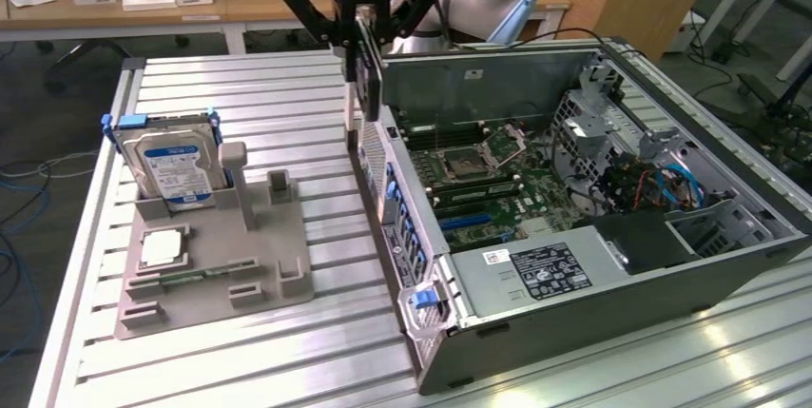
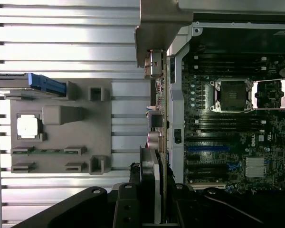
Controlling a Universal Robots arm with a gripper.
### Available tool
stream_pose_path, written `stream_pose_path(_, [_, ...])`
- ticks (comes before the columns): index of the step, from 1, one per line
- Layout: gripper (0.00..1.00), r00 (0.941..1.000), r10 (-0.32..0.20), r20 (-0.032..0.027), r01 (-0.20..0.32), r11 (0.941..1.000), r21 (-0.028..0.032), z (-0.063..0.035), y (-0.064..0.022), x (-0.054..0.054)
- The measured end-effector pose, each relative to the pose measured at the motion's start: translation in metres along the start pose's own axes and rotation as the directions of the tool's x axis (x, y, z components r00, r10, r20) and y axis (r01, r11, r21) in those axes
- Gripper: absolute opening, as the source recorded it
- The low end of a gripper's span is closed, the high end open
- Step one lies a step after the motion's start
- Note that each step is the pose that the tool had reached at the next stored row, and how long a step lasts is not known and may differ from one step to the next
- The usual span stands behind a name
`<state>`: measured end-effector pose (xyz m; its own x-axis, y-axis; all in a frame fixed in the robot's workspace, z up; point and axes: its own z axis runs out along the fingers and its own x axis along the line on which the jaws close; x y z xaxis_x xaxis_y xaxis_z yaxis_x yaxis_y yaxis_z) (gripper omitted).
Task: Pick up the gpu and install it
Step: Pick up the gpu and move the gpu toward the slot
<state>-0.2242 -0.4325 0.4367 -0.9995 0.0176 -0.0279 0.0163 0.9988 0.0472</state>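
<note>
hand: we see it pinching the gpu by its upper edge, apparently.
gpu: light, stiff, fragile; we judge the edges safest to hold.

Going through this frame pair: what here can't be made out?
gpu: edge-on in both views, so its fan face can't be made out.
gripper, shut on the gpu: upper body cut off by the exterior view's top edge.
hard drive label: print too small, exterior view.
processor chip: markings too small, both views.
</note>
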Motion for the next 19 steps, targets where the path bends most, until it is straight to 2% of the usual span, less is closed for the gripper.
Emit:
stream_pose_path(8, [0.28,1.0000,0.000,0.0000,0.000,1.0000,0.0000,0.0002,0.0001,-0.009])
stream_pose_path(19, [0.28,1.0000,-0.001,-0.0004,0.001,1.0000,0.0000,0.0007,0.0004,-0.026])
